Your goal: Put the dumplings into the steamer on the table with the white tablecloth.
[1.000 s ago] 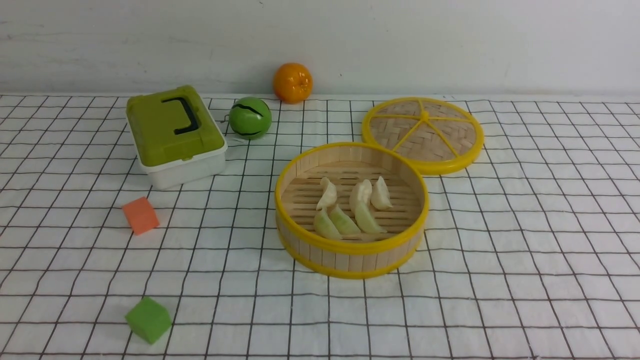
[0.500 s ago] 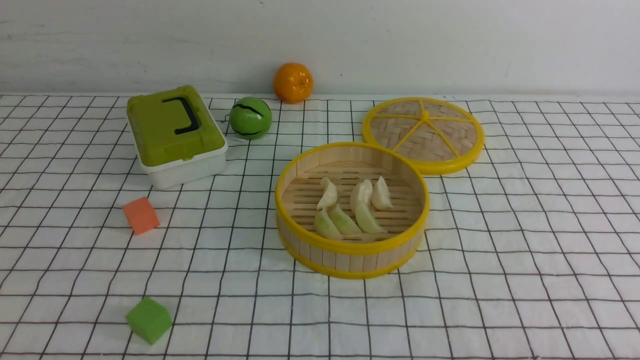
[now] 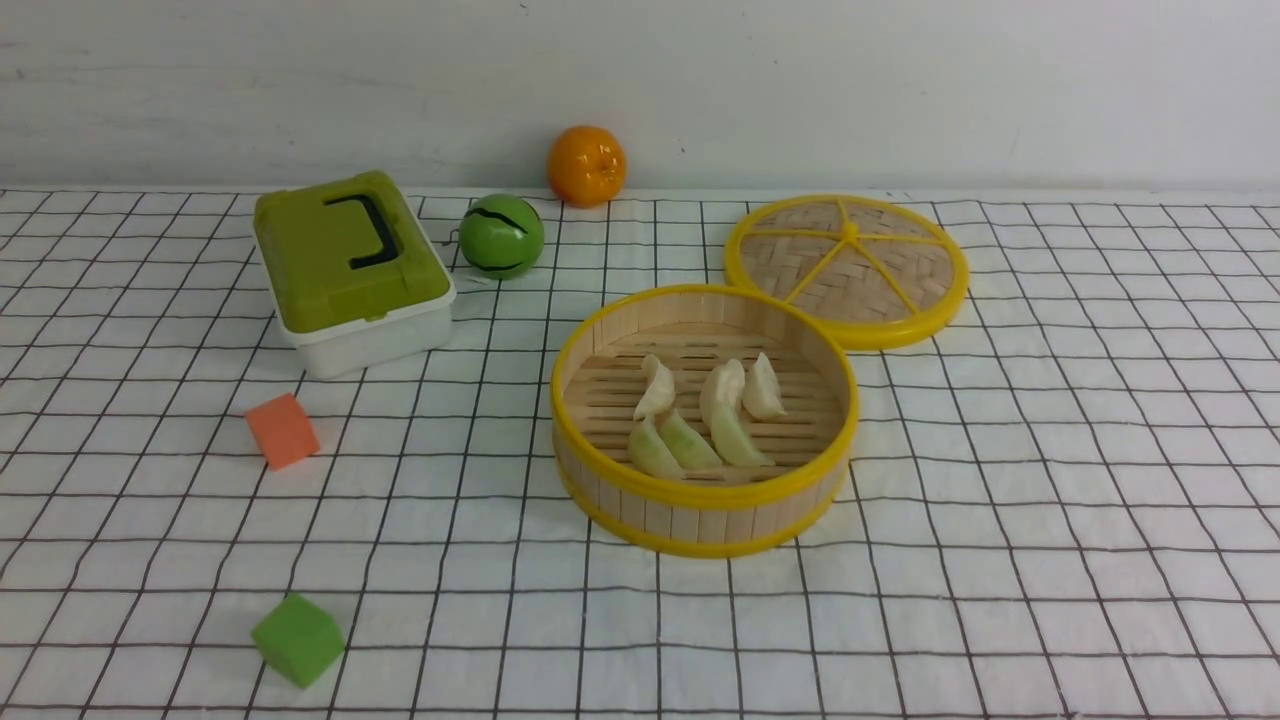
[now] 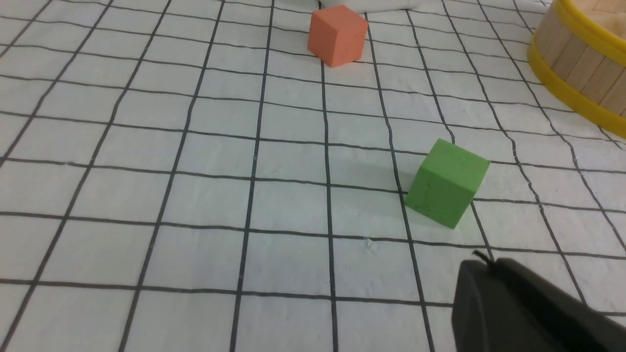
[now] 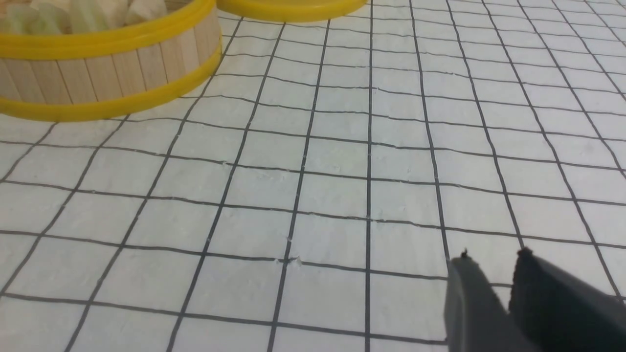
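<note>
The steamer (image 3: pixel 700 492) stands mid-table on the white gridded tablecloth (image 3: pixel 1000 560). Inside it lie the dumplings (image 3: pixel 705 415): three cream-white at the back and three pale green at the front. Neither gripper shows in the front view. My left gripper (image 4: pixel 481 261) is shut and empty, low over bare cloth, with the steamer's wall (image 4: pixel 582 63) off to one side. My right gripper (image 5: pixel 494 256) is empty with its tips a little apart over bare cloth. The steamer (image 5: pixel 112 68) and the dumpling tops (image 5: pixel 83 12) show beyond it.
The flat woven lid (image 3: pixel 846 268) lies behind the steamer to the right. A green-lidded box (image 3: pixel 348 265), a green ball (image 3: pixel 501 236) and an orange (image 3: pixel 586 165) sit at the back left. An orange cube (image 3: pixel 282 430) and a green cube (image 3: pixel 297 640) lie front left.
</note>
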Robot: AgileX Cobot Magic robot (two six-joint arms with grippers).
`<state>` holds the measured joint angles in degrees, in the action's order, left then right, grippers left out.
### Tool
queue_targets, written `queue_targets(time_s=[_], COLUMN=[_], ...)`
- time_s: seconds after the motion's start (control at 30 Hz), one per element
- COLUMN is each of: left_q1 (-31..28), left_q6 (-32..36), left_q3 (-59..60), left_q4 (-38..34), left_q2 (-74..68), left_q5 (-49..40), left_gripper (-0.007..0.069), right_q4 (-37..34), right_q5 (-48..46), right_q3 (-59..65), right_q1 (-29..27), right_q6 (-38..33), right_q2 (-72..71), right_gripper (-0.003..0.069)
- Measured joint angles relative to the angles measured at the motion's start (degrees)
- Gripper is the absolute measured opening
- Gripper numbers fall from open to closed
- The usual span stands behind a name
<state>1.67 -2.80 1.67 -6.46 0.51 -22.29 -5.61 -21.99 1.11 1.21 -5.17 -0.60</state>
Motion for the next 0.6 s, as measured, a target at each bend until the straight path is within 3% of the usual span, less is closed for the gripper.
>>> queue_targets(time_s=[0.6], left_q1=[0.0], left_q6=[0.0], left_q3=[0.0], left_q4=[0.0], left_q2=[0.0], left_q5=[0.0], left_gripper=[0.0008], right_q4=[0.0], right_q5=[0.0], right_q3=[0.0], right_q1=[0.0], right_q6=[0.1], right_q2=[0.0], right_gripper=[0.0167])
